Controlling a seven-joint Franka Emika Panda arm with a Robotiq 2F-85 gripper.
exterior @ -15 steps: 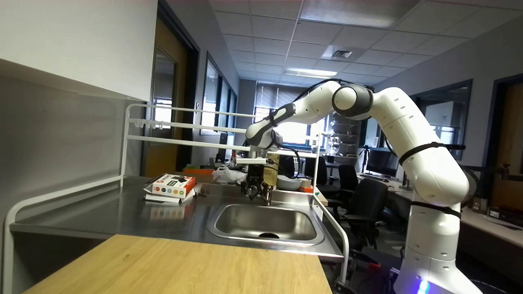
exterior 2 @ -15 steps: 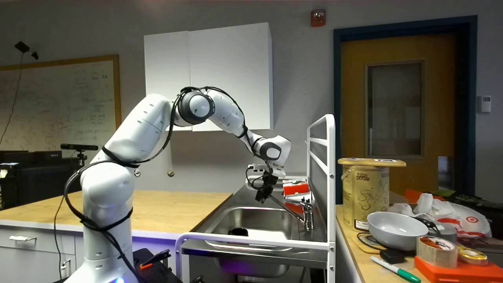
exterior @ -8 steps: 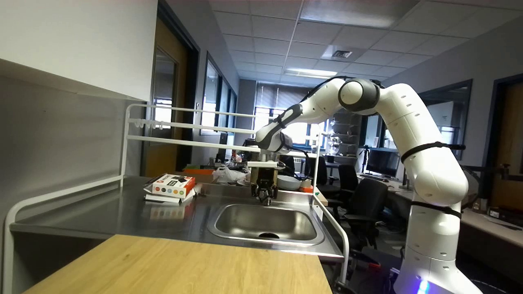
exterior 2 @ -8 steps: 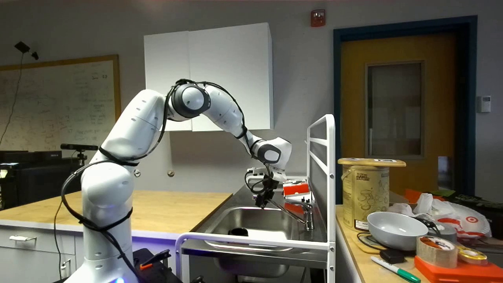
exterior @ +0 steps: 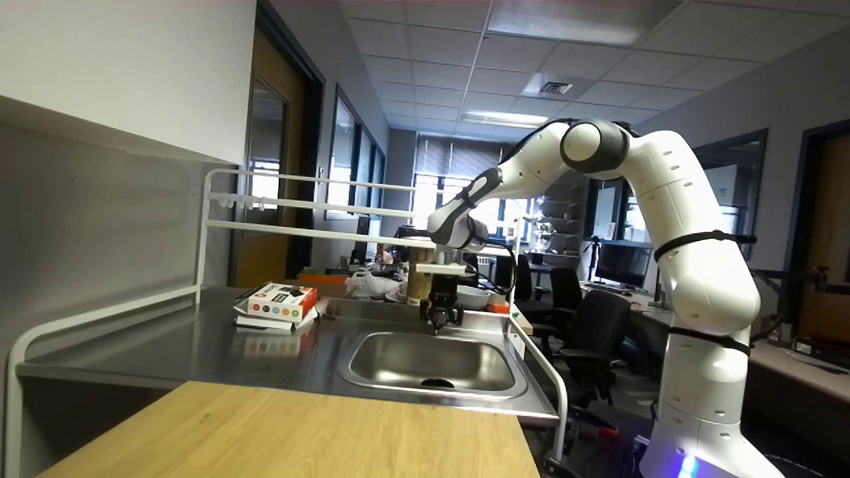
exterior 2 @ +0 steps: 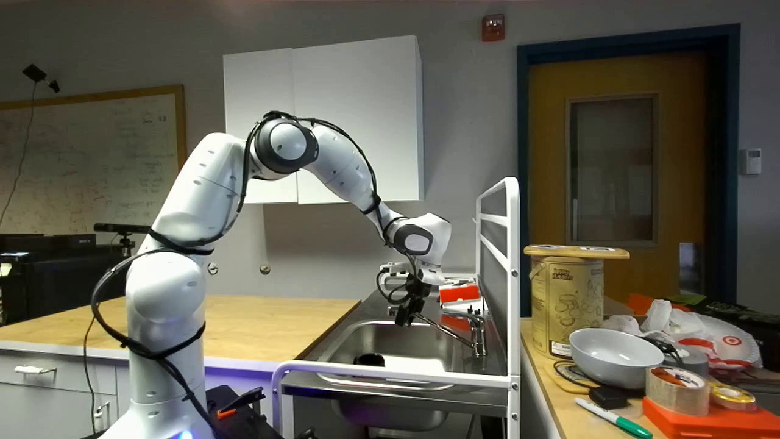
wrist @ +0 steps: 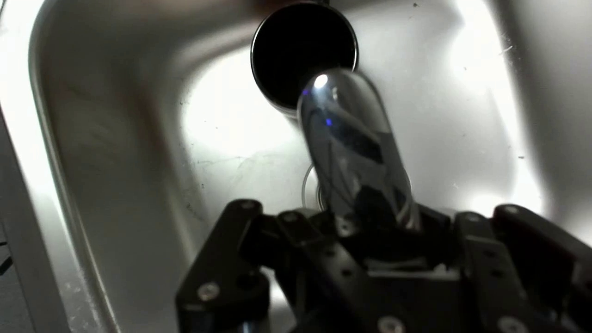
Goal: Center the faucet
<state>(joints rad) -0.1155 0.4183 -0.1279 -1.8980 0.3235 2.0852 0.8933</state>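
The faucet point(exterior 2: 479, 336) is standing upright between the sink basin point(exterior: 398, 358) and the white rack point(exterior 2: 513, 286), its chrome spout point(wrist: 358, 152) reaching out over the basin. The fingers point(wrist: 319, 252) are shut, right by the spout. Inside the basin a black cup point(wrist: 303, 51) is sitting; in the wrist view the spout's tip is overlapping its rim. A box point(exterior: 275, 302) is lying on the steel desk point(exterior: 166, 345).
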